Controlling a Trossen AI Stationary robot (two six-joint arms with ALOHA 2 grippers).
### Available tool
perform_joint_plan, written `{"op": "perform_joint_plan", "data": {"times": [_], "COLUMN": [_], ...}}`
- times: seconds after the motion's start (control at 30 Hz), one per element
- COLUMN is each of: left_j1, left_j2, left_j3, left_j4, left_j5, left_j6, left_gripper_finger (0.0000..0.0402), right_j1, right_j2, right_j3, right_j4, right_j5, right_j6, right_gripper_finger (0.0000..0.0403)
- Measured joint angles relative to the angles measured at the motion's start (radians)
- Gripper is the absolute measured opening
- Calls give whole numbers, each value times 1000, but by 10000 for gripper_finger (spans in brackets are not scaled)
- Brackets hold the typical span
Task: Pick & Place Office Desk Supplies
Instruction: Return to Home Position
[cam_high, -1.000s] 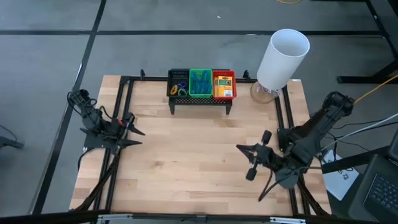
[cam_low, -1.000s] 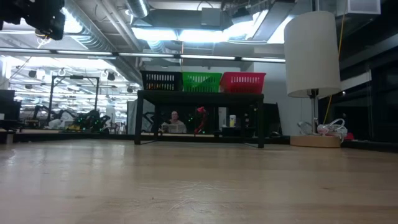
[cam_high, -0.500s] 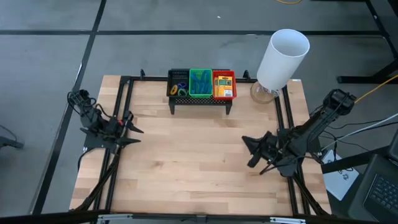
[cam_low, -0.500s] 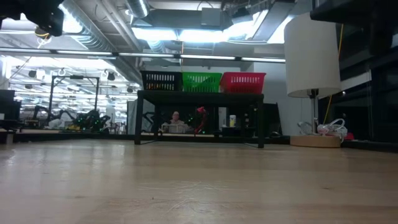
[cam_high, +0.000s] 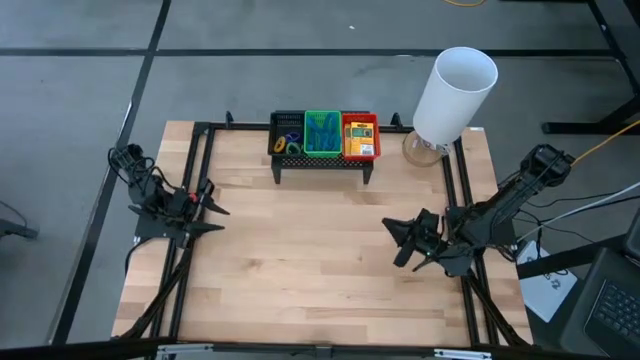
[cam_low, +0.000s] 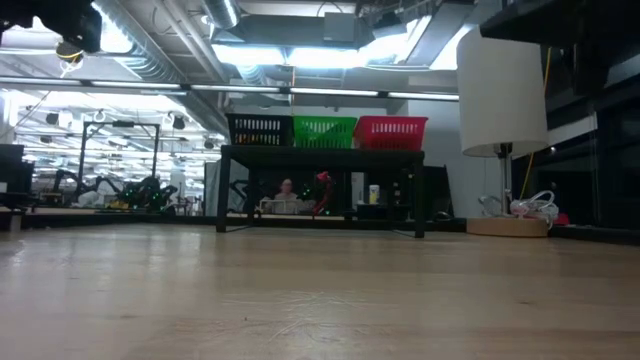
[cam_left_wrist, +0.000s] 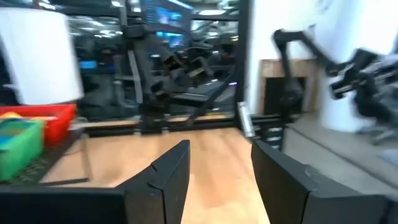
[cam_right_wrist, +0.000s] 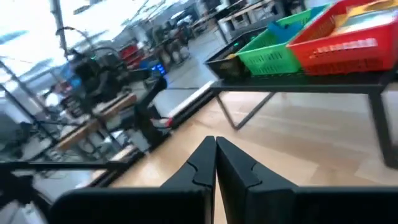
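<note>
A black mesh stand (cam_high: 322, 165) at the table's far middle carries three small baskets side by side. The black basket (cam_high: 288, 135) holds coloured rings, the green basket (cam_high: 322, 133) holds blue bands, and the red basket (cam_high: 361, 138) holds yellow-and-green packs. My left gripper (cam_high: 224, 222) hovers open at the table's left edge, pointing level toward the right, with nothing between its fingers (cam_left_wrist: 174, 171). My right gripper (cam_high: 388, 226) hovers shut and empty over the right half of the table, pointing level; its wrist view shows the baskets (cam_right_wrist: 348, 43) ahead.
A tall white cylinder (cam_high: 455, 90) stands on a round base at the far right corner. Black frame rails (cam_high: 195, 180) run along both sides of the table. Bare wood (cam_high: 310, 260) spreads across the middle and near part. A person (cam_low: 287, 190) sits in the room behind.
My right gripper has sunk lower and shifted a little toward the table's far edge, rolling about its own pointing line as the arm folded back toward the right edge. It has stayed shut. The baskets have not moved.
</note>
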Motion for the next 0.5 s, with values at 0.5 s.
{"op": "perform_joint_plan", "data": {"times": [0.5], "left_j1": [0], "left_j2": [-10], "left_j3": [45], "left_j4": [-88], "left_j5": [319], "left_j6": [15], "left_gripper_finger": [169], "right_j1": [-36], "right_j2": [-127], "right_j3": [-40], "right_j4": [335], "right_j5": [-1084], "right_j6": [-857], "right_gripper_finger": [14]}}
